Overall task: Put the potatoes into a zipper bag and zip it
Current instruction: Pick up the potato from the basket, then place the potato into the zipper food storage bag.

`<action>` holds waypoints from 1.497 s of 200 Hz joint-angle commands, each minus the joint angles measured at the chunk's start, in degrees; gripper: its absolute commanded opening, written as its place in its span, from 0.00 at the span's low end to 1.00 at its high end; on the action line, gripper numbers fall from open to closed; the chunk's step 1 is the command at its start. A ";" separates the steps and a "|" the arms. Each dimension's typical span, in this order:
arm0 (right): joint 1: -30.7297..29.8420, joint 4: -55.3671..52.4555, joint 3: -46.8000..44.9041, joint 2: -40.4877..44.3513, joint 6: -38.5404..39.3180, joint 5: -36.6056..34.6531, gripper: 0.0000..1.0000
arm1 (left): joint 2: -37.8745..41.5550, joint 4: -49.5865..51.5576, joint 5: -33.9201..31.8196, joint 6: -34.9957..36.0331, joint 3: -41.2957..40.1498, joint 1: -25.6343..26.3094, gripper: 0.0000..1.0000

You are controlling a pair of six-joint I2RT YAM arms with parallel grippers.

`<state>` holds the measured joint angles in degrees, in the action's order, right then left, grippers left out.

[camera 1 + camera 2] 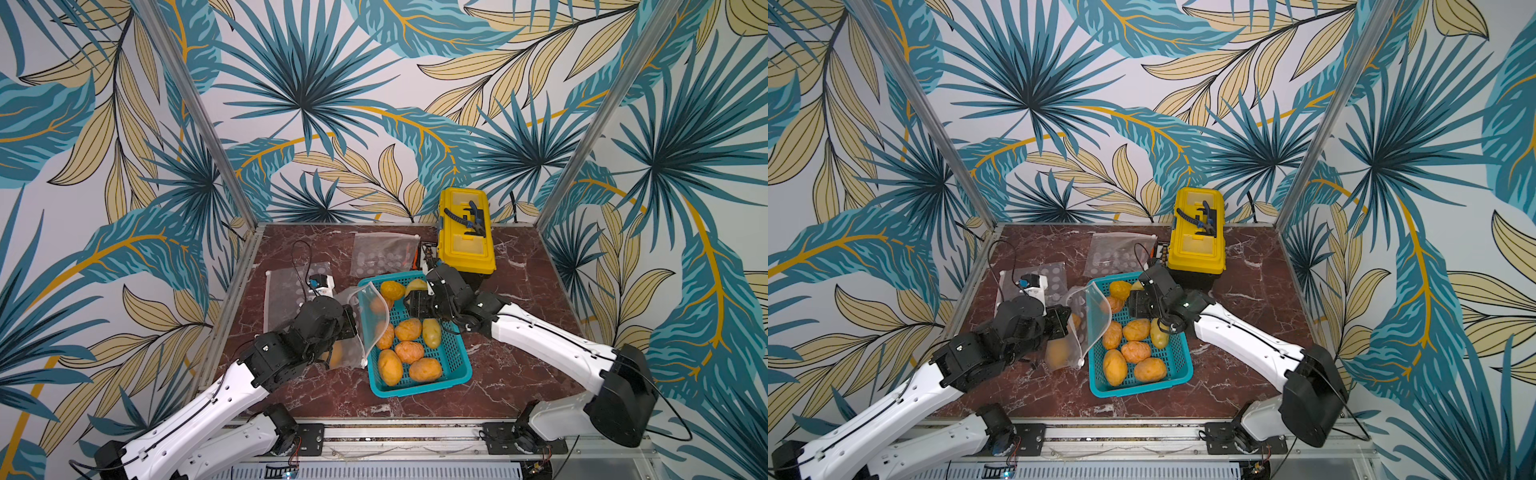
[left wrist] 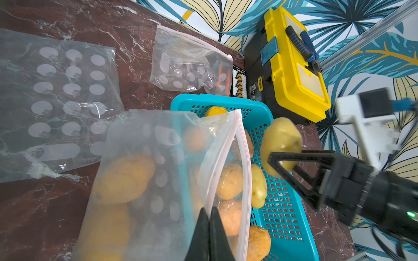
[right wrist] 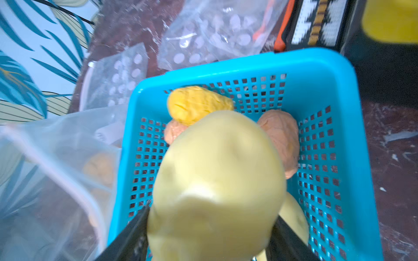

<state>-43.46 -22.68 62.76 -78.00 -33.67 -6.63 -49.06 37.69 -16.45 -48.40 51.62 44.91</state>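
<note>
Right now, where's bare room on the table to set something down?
Free: bare table between blue basket and right edge, though the right arm crosses it; also the front strip. Crowded: left and rear, bags and toolbox.

Twin high top views down onto the table (image 1: 498, 388); both wrist views close over the basket (image 2: 226, 99)

A purpose-built robot test booth. A small dark-red, marble-patterned tabletop (image 1: 519, 374) is boxed in on three sides by panels (image 1: 332, 83) printed with teal and beige tropical leaves, framed by bare aluminium posts (image 1: 232, 183). Two white robot arms (image 1: 208, 399) are bolted to a metal rail (image 1: 415, 433) along the front edge.
</note>
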 commanded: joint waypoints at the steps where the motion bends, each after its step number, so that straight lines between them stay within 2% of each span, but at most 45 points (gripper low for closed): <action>1: -4.33 1.13 -1.08 4.90 2.61 -2.67 0.32 | 0.37 -1.13 0.18 0.33 -0.14 -0.17 0.00; 31: -8.32 3.37 0.22 6.17 3.93 -2.07 0.32 | 0.41 -1.12 0.28 0.34 -0.11 -0.17 0.00; 66: -11.51 3.41 5.30 -0.10 5.55 -0.29 0.32 | 0.37 -1.04 0.40 0.33 -0.14 -0.17 0.00; 90: -11.63 0.42 8.64 -4.46 4.55 -3.07 0.30 | 0.45 -1.13 0.45 0.41 -0.19 -0.17 0.00; 110: -11.62 0.32 8.21 -4.32 4.73 -5.04 0.28 | 0.70 -1.10 0.54 0.51 -0.28 -0.16 0.00; 163: -11.65 3.07 7.35 -5.18 5.28 0.96 0.30 | 0.64 -1.13 0.63 0.41 -0.27 -0.17 0.00; 232: -11.65 2.34 9.73 -9.56 5.63 4.18 0.58 | 0.61 -1.13 0.71 0.50 -0.11 -0.17 0.00; 257: -11.67 1.13 10.61 -10.07 5.66 3.76 0.72 | 0.72 -1.11 0.74 0.51 -0.14 -0.17 0.00; 299: -11.71 0.71 10.22 -9.13 5.80 4.21 0.85 | 0.72 -1.13 0.97 0.59 -0.23 -0.17 0.00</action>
<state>-54.96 -21.10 72.71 -87.77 -28.47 -3.11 -49.06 37.69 -15.75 -48.36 51.62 44.91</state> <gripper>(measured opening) 0.829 0.047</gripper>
